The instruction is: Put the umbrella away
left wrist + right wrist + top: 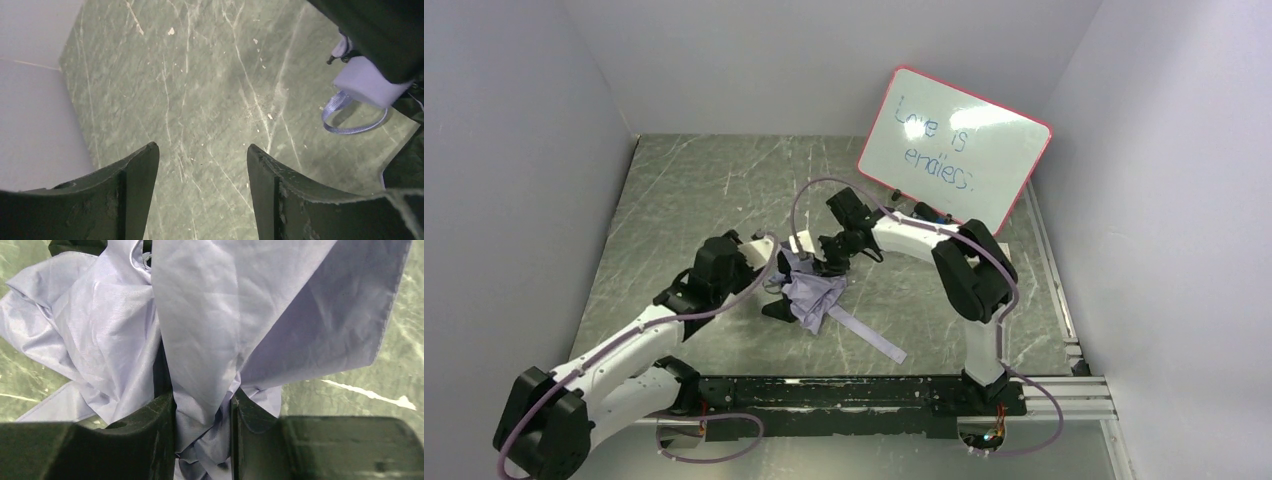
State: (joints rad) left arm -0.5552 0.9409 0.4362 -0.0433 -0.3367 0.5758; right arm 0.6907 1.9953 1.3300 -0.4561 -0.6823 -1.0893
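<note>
- Strip: a pale band of the umbrella is trailing toward the near edge of the bench.
- Umbrella: it is lying mid-bench, collapsed but loose, with the canopy crumpled.
- Left gripper: it is hovering over bare bench just left of the umbrella, jaws wide and gripping nothing. The handle and its loop are lying off to one side, apart from the fingers.
- Right gripper: it is reaching in from the far side and pinching a fold of canopy between narrow jaws.
- Whiteboard: it is leaning at the far right corner.
- Step in hand, as judged: the loose canopy is being gathered, and nothing is wrapped or fastened yet.
- Next move, as judged: the free left gripper is needing to swing across to the handle and steady it while the right pulls the folds together.
</note>
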